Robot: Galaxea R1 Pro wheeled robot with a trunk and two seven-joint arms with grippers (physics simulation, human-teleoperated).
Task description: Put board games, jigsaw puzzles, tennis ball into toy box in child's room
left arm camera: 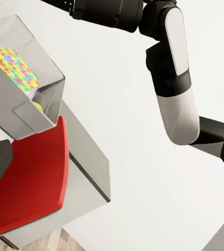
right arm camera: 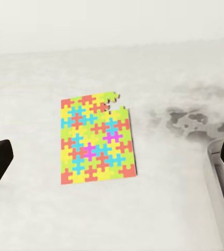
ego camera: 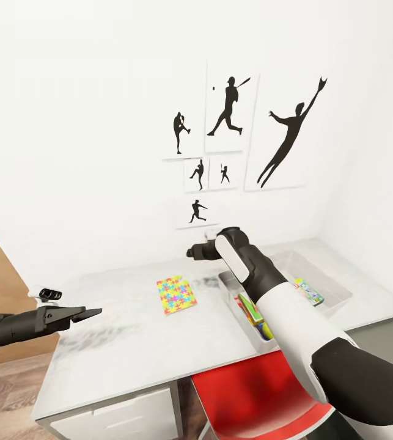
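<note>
Puzzle [right arm camera: 96, 139] lies flat on table [ego camera: 129, 342], just left of toy box [ego camera: 334, 287]. Right gripper [right arm camera: 112, 167] hangs above it, jaws spread wide, empty, long axis running away from it. Left gripper [ego camera: 85, 315] farther off, state unclear.

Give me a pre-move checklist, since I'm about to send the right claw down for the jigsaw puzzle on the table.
1. Jigsaw puzzle lies flat on the table, nothing on it: ok.
2. Right claw open, fingers wide either side of the view: ok.
3. Claw lined up over the puzzle: ok, though slightly off toward the toy box.
4. Left claw away from the puzzle: ok.
5. Room left in the toy box: cannot tell, the right arm covers part of it.
</note>
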